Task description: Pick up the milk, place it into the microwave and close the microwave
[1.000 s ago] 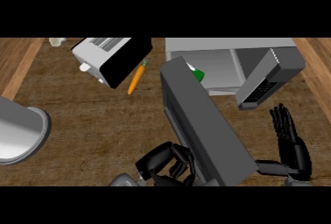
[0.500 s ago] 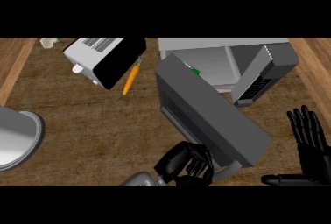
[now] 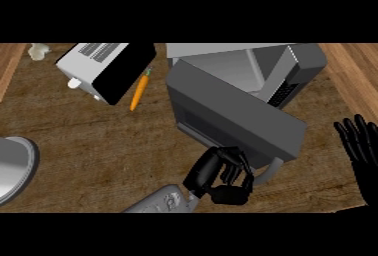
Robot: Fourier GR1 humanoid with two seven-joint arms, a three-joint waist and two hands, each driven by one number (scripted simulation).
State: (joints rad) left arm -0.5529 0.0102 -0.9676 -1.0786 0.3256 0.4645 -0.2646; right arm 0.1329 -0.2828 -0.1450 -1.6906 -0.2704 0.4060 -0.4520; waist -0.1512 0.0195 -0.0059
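The grey microwave [image 3: 295, 70] stands at the back right with its door [image 3: 229, 115] swung partway across the opening. Only a strip of the bare inner wall shows behind the door, and the milk is not visible. My left hand [image 3: 220, 175] is at the door's lower outer edge, its curled fingers resting against the door with nothing held in them. Beside it, a curved grey handle [image 3: 270, 170] sticks out from the door's lower corner. My right hand [image 3: 360, 147] rests open at the right edge, fingers up, away from the microwave.
A white and black toaster [image 3: 103, 70] sits at the back left with an orange carrot [image 3: 138, 92] beside it. A grey round container stands at the left edge. A small white object [image 3: 38, 50] lies in the far left corner.
The microwave door has swung further towards the opening, hiding the green-capped milk seen inside earlier. My left hand followed the door up. My right hand drew back to the right edge.
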